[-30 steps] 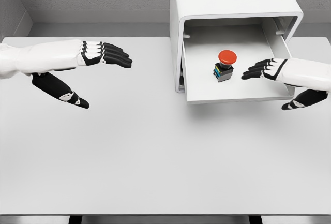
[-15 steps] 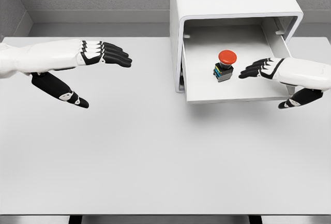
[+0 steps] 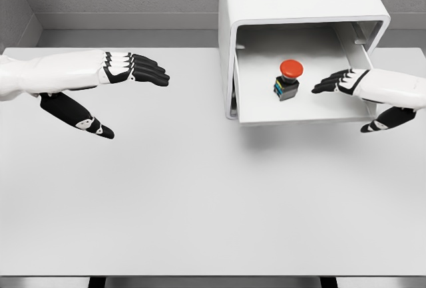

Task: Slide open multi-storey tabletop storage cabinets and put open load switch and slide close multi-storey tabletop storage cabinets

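at the upper right of the frame, the drawer (image 3: 299, 112) of the white cabinet (image 3: 299, 2) sits a little further in than a second ago, its front edge higher in the picture. the switch (image 3: 289, 80), red cap up, stands inside on the drawer floor and has ridden back with it. the right hand (image 3: 346, 83) rests over the drawer's right side, fingers extended, grasping nothing, apart from the switch. so the placing looks done and the closing push seems underway. the left hand (image 3: 130, 68) hovers at the upper left above the table (image 3: 200, 201), released and flat, unchanged.
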You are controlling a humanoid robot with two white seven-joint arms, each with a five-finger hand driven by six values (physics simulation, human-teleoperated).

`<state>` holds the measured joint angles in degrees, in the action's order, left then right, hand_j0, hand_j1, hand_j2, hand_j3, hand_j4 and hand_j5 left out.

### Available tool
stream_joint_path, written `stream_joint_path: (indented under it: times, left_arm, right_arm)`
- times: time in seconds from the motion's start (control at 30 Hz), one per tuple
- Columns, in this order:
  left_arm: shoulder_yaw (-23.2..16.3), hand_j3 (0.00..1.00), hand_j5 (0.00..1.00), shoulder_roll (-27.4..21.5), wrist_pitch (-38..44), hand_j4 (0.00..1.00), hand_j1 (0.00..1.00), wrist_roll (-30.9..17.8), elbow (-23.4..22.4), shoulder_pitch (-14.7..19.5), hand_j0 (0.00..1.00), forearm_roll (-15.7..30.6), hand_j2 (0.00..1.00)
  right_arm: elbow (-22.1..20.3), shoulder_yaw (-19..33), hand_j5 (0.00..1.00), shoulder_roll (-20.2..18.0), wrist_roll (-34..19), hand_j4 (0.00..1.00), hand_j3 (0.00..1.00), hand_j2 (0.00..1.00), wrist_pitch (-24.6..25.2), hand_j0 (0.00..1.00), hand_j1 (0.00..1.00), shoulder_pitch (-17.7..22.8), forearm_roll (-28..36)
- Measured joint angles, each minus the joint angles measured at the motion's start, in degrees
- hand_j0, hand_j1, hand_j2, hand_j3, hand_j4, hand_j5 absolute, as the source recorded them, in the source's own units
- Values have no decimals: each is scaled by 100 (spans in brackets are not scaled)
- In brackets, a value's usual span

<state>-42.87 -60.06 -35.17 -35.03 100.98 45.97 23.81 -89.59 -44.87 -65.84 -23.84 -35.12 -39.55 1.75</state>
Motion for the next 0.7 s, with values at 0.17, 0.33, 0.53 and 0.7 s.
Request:
stream_joint_path:
  times: [0.17,0.33,0.53,0.7]
  left_arm:
    - [-20,100,100,14,0,100,100,0,2,0,100,0,100]
    - [-29,100,100,27,0,100,100,0,0,0,100,-1,100]
    - [-32,100,100,43,0,100,100,0,0,9,100,0,100]
    - [-34,100,100,51,0,100,100,0,0,9,100,0,100]
  right_arm:
    - [80,0,100,139,-4,100,100,100,0,100,100,-97,-50]
    - [293,-8,100,309,-18,100,100,100,1,100,100,-228,-63]
    - [583,-13,100,576,-26,100,100,100,2,100,100,-369,-239]
    - [951,-25,100,855,-43,100,100,100,0,100,100,-536,-303]
